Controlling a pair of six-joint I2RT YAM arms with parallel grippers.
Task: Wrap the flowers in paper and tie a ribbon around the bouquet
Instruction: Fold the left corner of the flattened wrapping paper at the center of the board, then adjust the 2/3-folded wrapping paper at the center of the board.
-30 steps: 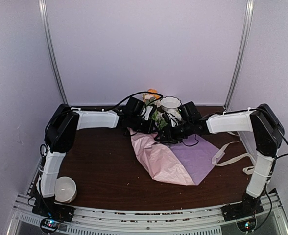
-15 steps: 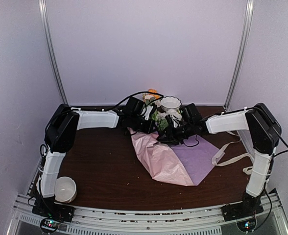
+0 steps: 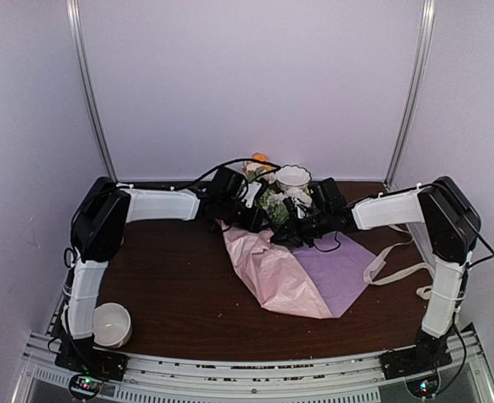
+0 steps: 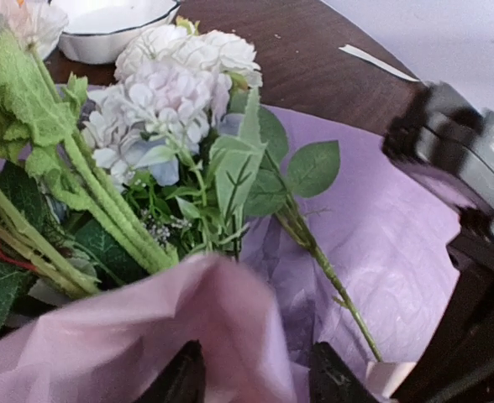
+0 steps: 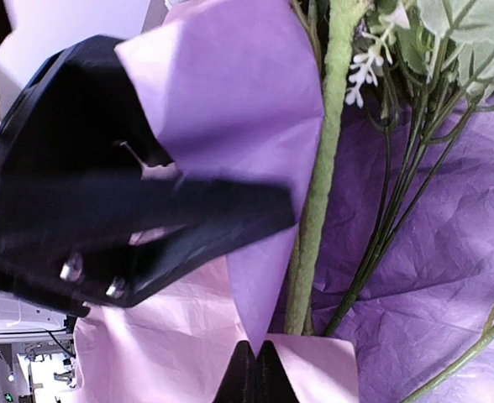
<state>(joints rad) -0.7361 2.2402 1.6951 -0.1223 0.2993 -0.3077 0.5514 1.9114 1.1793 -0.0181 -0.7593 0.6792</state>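
Note:
The flowers (image 3: 272, 200) lie at the back middle of the table on the pink-lilac paper (image 3: 314, 273). White and pale blooms (image 4: 176, 88) and green stalks (image 5: 314, 201) rest on the crinkled sheet. My left gripper (image 4: 255, 382) is open, its fingers (image 4: 182, 379) standing either side of a raised pink fold of paper (image 4: 230, 327). Facing it, my right gripper (image 5: 255, 371) is shut on the tip of a purple paper fold (image 5: 264, 285) beside the stalks. In the top view both grippers, left (image 3: 251, 217) and right (image 3: 285, 220), meet at the flowers. The ribbon (image 3: 394, 270) lies loose at the right.
A white bowl with a dark rim (image 3: 293, 177) stands just behind the flowers, near the back wall. Another white bowl (image 3: 111, 324) sits at the near left by the left arm's base. The left gripper's black body (image 5: 104, 210) crowds the right wrist view.
My left gripper has opened and let the paper fold go slack. My right gripper has closed onto the paper's tip. Both arms stayed almost in place.

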